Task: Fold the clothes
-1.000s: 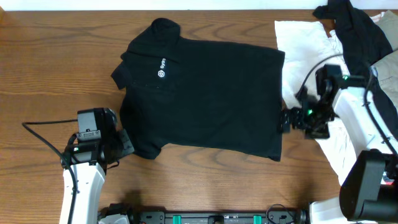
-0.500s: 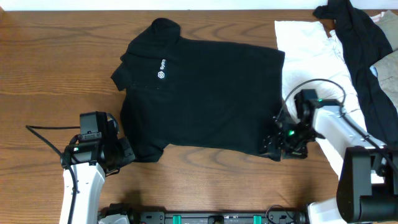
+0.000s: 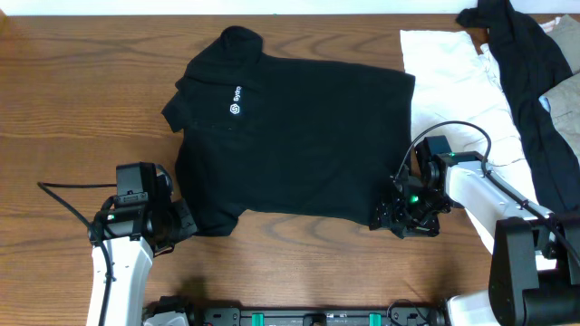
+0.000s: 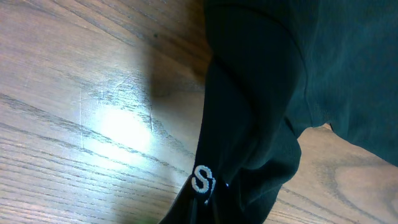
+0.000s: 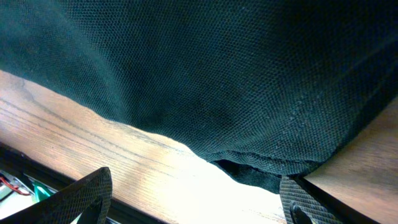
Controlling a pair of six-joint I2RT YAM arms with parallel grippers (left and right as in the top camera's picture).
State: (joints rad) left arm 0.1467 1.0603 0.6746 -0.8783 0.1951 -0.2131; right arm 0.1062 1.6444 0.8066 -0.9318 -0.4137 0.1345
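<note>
A black polo shirt (image 3: 308,136) lies spread flat on the wooden table, collar at the upper left. My left gripper (image 3: 181,220) is at the lower-left sleeve. In the left wrist view the sleeve (image 4: 249,124), with a white stitched "S", bunches up into my left jaws (image 4: 211,214). The cloth hides the fingers, and they look shut on it. My right gripper (image 3: 391,220) is at the shirt's lower-right hem corner. In the right wrist view its fingers (image 5: 199,199) are wide apart, low over the wood, and the hem (image 5: 261,168) lies between them by the right finger.
A white cloth (image 3: 453,63) lies right of the shirt, partly under my right arm. A black garment (image 3: 521,54) is piled at the far right, with something beige (image 3: 566,91) at the edge. A dark rail (image 3: 317,317) runs along the table's front edge.
My right gripper has moved down and left, from beside the shirt's right edge to its lower-right hem corner. My left arm has hardly moved.
</note>
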